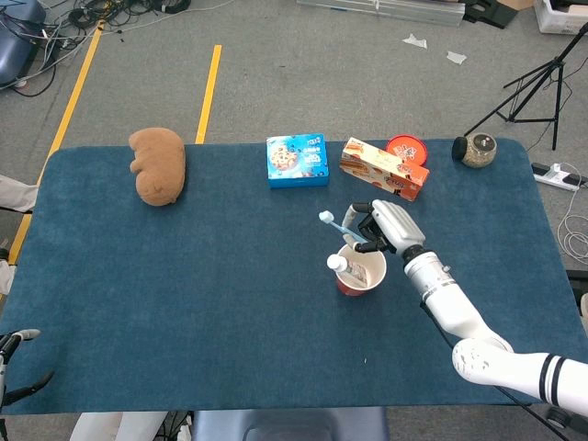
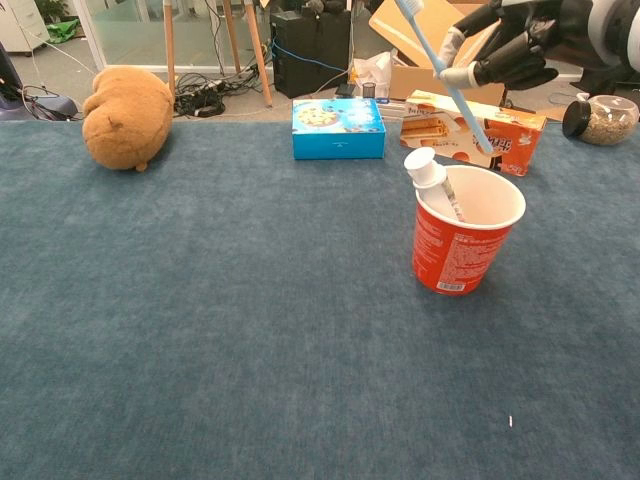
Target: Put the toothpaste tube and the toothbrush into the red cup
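Observation:
The red cup (image 1: 360, 267) (image 2: 463, 241) stands upright right of the table's middle. A white toothpaste tube (image 1: 347, 268) (image 2: 433, 183) leans inside it, cap up at the left rim. My right hand (image 1: 384, 226) (image 2: 512, 47) hovers just above and behind the cup, pinching a light blue toothbrush (image 1: 339, 227) (image 2: 438, 69). The brush slants, head up and to the left, lower end above the cup's mouth. At the bottom left edge of the head view only the dark fingertips of my left hand (image 1: 13, 342) show, away from everything.
A brown plush toy (image 1: 158, 164) lies at the far left. A blue box (image 1: 297, 160), an orange snack box (image 1: 383, 169), a red lid (image 1: 407, 150) and a jar (image 1: 478, 150) line the table's far edge behind the cup.

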